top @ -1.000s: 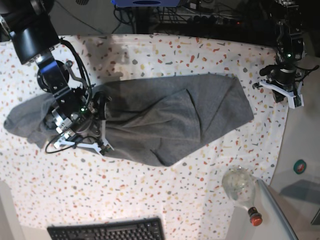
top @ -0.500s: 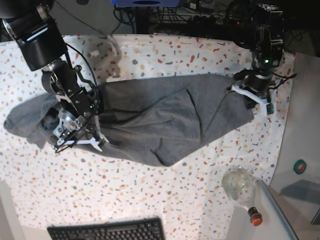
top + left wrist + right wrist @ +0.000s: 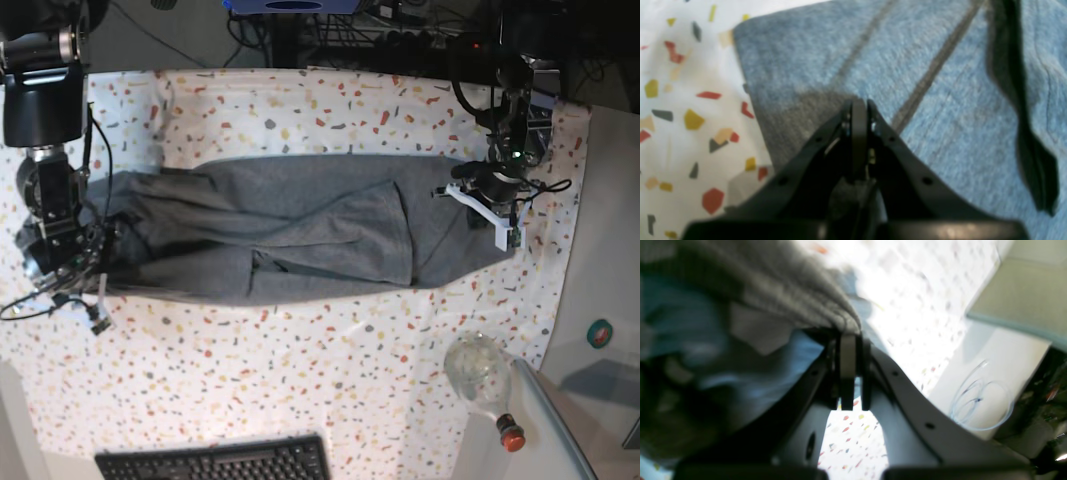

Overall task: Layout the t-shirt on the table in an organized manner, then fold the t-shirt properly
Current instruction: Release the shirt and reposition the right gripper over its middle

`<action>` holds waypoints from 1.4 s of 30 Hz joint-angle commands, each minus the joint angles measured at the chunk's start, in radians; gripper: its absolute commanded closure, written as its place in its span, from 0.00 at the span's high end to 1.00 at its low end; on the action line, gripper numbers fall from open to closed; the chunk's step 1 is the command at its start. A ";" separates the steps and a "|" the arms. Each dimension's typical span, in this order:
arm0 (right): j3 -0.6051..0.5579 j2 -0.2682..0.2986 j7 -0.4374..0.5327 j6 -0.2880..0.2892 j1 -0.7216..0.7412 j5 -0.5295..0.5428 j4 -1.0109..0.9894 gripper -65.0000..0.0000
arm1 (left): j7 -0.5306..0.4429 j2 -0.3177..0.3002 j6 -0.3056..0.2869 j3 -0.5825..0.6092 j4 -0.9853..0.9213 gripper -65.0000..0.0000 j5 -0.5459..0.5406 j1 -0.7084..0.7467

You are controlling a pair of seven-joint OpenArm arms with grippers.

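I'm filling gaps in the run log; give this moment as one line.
stage: spreading | t-shirt: stretched, creased | right gripper: shut on t-shirt | left gripper: shut, over shirt end

The t-shirt [image 3: 300, 235] lies stretched across the tabletop [image 3: 300, 380] between both end effectors, with a keyboard [image 3: 215, 460] at the near edge and a bottle [image 3: 482, 378] beside it.

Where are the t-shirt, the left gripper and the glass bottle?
t-shirt [image 3: 300, 240]: base view, middle of the grey cloth.
left gripper [image 3: 858, 103]: left wrist view, closed fingertips above the shirt.
glass bottle [image 3: 478, 375]: base view, clear round body.
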 commanded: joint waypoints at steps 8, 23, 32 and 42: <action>0.220 0.069 0.119 0.020 0.120 -0.013 -0.163 0.00 | 0.031 -0.032 0.032 -0.004 -0.031 0.00 0.013 -0.069; 0.096 -0.023 0.332 -0.026 0.499 -0.016 -0.531 0.00 | 0.042 -0.032 0.032 -0.004 0.156 0.00 0.011 -0.026; 0.090 -0.025 0.263 -0.049 0.527 -0.017 -0.570 0.48 | 0.042 -0.024 0.032 -0.124 0.288 0.00 0.004 0.112; 0.025 -0.162 0.014 0.302 0.050 -0.017 0.064 0.51 | 0.036 -0.001 0.024 -0.389 0.373 0.00 0.002 0.228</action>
